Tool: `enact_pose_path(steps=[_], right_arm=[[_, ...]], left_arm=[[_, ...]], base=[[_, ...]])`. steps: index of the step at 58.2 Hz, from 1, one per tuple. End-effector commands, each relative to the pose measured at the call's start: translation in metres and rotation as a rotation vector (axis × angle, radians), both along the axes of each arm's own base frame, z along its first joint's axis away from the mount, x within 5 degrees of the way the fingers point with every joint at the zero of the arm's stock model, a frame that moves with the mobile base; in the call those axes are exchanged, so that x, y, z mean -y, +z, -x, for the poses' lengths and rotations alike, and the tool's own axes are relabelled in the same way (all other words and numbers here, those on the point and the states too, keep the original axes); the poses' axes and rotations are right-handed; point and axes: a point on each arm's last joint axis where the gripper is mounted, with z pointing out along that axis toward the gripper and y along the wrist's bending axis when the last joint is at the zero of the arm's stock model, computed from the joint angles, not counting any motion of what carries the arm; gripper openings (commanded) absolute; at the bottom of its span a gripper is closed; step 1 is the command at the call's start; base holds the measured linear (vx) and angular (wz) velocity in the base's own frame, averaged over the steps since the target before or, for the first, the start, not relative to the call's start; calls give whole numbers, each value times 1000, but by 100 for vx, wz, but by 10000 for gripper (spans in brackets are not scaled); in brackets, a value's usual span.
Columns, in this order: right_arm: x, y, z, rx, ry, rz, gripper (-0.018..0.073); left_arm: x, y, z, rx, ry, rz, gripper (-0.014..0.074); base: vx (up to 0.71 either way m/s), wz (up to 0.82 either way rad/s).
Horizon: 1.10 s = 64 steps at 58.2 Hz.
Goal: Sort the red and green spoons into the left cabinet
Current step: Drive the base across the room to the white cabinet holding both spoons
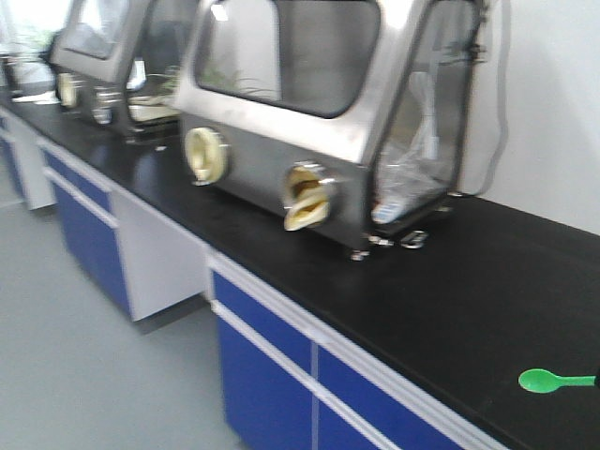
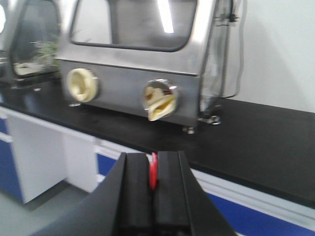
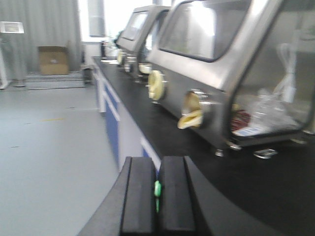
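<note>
The red spoon (image 2: 153, 172) was clamped in the left gripper (image 2: 153, 204); the green spoon (image 3: 157, 189) in the right gripper (image 3: 157, 209); neither was judged shelved yet.

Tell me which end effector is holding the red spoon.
The left end effector: the red spoon is clamped in it, while the right end effector clamps the green spoon.

Black benchtop (image 1: 469, 281) over blue drawers (image 1: 264, 380), steel glove boxes (image 1: 253, 141), grey floor (image 1: 75, 375)
</note>
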Motion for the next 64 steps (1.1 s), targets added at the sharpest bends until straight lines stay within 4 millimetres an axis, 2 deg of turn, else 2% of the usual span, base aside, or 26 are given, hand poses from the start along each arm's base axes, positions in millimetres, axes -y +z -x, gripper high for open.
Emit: enact_pose_path(steps=[1,30,64], right_arm=[[3,10,-1,33,-36,15,-4],[3,10,-1,33,-37,14,-4],[3,10,-1,33,-37,14,-4]], left_arm=[[-2,13,0,81,20,31,0],[-2,13,0,81,20,31,0],[-2,13,0,81,20,31,0]], base=[[-3,68],[8,64],[27,41]])
